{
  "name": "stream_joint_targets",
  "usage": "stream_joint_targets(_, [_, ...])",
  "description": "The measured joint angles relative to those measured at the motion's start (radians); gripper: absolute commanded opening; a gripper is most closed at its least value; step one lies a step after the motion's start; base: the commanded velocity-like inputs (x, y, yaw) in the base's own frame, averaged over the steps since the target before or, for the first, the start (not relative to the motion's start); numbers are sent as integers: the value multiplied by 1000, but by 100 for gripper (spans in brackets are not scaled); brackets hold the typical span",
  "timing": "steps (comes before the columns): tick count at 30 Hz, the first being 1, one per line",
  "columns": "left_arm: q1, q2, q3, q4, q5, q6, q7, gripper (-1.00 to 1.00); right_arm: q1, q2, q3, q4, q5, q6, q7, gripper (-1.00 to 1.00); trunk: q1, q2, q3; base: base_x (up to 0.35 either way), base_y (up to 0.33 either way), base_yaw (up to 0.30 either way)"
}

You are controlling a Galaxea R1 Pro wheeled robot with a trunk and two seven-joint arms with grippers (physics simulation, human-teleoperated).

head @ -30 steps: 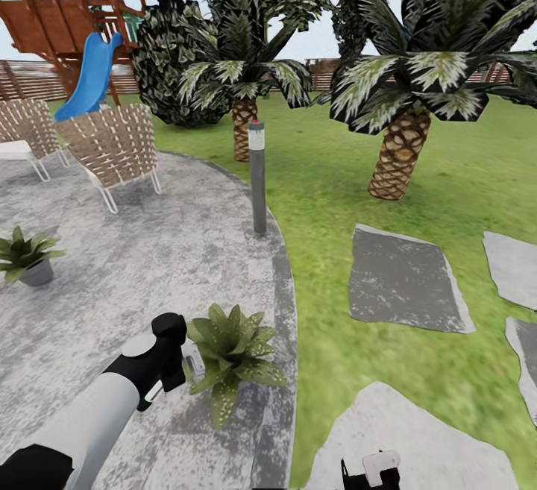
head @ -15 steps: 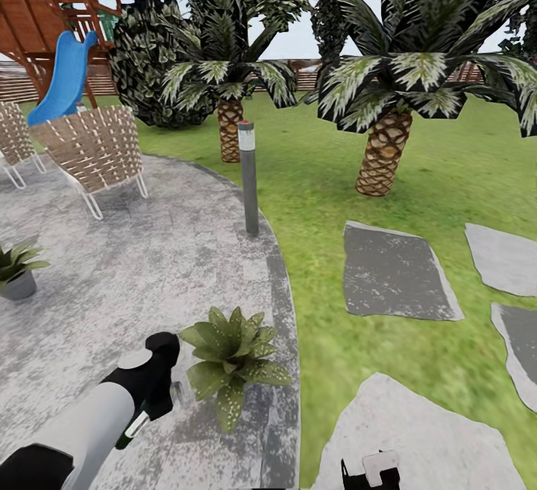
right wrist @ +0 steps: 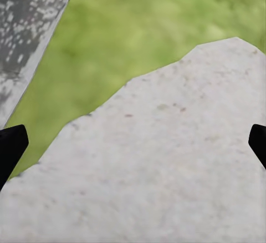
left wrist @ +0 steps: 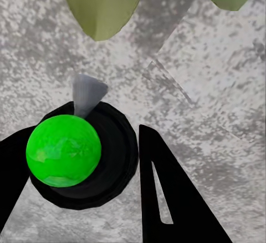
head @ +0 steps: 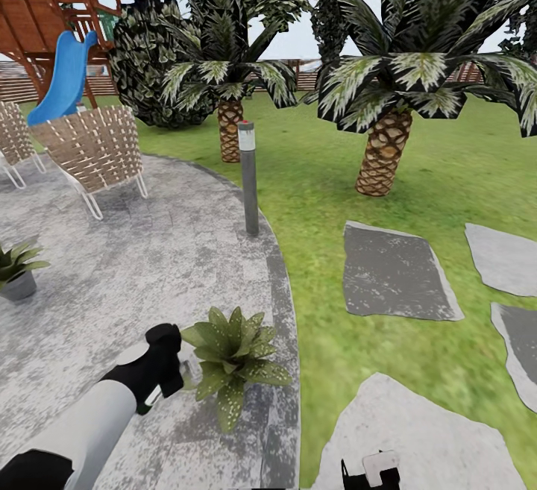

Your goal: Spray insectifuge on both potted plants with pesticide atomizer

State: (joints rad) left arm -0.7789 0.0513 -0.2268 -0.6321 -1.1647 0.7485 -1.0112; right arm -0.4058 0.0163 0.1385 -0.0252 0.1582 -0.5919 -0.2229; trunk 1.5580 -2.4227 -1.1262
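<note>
At lower left of the head view, the left claw (head: 173, 371) is clenched around the pesticide atomizer (head: 185, 365), held just beside the near potted plant (head: 233, 362) on the paved patio (head: 149, 266). In the left wrist view its green top (left wrist: 64, 150) sits between the black fingers (left wrist: 169, 198), with leaves above. The second potted plant (head: 16, 270) stands at the left edge. The right claw (right wrist: 133, 143) hangs spread wide over a stepping stone (right wrist: 166, 165).

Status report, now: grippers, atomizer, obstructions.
Left gripper shut on atomizer, beside near plant. Right gripper open over stepping stone. Second plant far left on patio. No obstruction seen.
</note>
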Motion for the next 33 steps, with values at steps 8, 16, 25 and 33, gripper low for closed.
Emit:
stream_joint_targets(8, [0, -27, 3, -7, 28, 3, -2, -100, 0, 0, 0, 0, 0, 0, 0, 100, 0, 0, 0, 0, 0, 0])
stream_joint_targets(16, [0, -28, 0, 0, 30, 2, 2, -100, 0, -1, 0, 0, 0, 0, 0, 100, 0, 0, 0, -156, 94, -90])
stream_joint_targets(25, [0, -30, 5, 4, 28, 2, 3, -100, 0, -1, 0, 0, 0, 1, 0, 100, 0, 0, 0, 25, 299, -245])
stream_joint_targets(33, [0, -36, -3, 2, 30, 3, 8, -100, 0, -1, 0, 0, 0, 0, 0, 100, 0, 0, 0, 171, 128, -15])
